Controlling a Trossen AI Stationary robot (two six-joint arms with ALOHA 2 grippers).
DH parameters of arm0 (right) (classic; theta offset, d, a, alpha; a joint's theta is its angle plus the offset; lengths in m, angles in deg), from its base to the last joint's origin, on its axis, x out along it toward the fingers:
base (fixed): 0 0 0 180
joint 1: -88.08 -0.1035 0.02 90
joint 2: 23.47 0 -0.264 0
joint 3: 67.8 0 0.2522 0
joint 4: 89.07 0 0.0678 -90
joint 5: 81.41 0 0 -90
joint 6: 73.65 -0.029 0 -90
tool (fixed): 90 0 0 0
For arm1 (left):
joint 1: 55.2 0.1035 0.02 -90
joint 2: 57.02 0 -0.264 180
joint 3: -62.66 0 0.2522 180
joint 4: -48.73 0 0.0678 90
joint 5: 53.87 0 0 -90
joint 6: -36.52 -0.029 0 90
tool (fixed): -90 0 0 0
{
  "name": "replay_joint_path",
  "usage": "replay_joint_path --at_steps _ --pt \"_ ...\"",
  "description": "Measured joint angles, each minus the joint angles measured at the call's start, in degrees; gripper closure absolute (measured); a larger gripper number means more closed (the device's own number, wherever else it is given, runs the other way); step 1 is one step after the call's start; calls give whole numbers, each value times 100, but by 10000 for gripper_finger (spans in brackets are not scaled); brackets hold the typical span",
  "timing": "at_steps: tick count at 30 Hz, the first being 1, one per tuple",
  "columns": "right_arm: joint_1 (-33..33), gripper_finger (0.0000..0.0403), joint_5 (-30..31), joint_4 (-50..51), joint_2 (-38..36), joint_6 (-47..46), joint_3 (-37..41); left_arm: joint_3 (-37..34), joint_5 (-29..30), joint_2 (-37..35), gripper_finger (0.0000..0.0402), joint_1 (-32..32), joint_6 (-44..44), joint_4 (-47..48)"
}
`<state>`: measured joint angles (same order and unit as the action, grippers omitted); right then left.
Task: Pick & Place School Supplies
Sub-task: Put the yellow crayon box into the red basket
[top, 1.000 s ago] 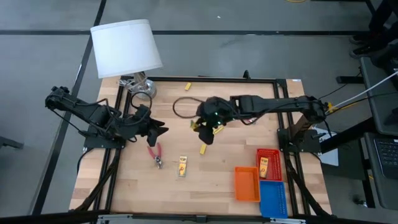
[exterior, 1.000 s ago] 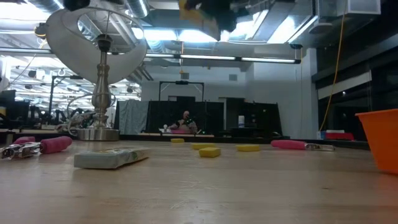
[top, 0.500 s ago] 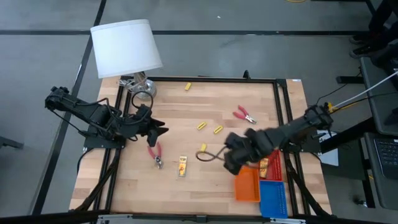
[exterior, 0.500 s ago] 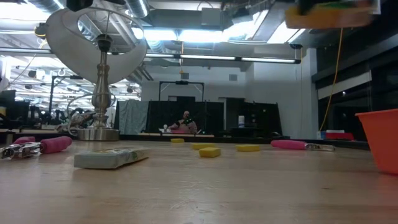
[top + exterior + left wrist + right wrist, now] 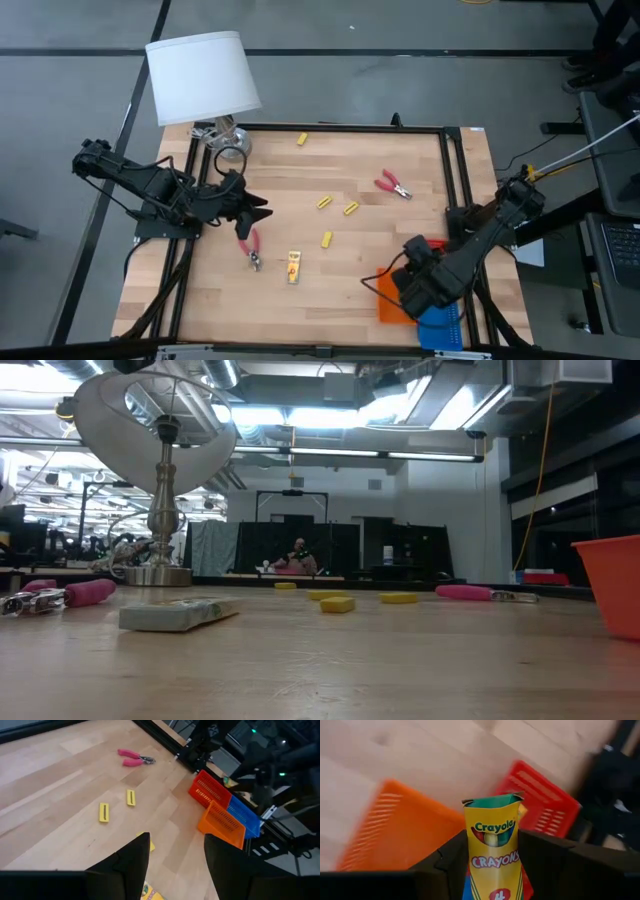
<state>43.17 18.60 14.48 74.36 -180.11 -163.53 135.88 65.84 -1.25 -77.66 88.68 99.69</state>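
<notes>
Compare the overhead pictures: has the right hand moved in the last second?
Yes. The right hand, shut on a crayon pack, has swung from table centre toward the near right corner, and now hangs over the orange tray.

Crayon pack: yellow, green top flap, red lettering, dark green logo band. Held between dark fingers.
Trays: orange, red, blue; all mesh-patterned.
Second pack on table: yellow-orange with dark marks.
Pliers: red-pink handles, grey metal tips, one on the right half, one on the left.
Blocks: yellow.
Lamp: white shade, silver base.
Table: pale wood planks, black frame.
Arms: dark.
</notes>
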Motion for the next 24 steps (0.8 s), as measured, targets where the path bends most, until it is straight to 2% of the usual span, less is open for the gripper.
replay_joint_path --at_steps 3,10,18,24 --pt "-111 240 -43 -84 -133 -147 521 0 -136 0 217 0 -1 -16" --pt "-175 241 -273 -1002 -363 45 1806 0 -269 0 217 7 159 -17" --pt "-335 241 -251 -1046 -370 51 2324 1 -217 0 217 7 431 -20" --pt "-364 241 -293 -1450 -432 41 2399 2 -103 0 217 7 535 -20"
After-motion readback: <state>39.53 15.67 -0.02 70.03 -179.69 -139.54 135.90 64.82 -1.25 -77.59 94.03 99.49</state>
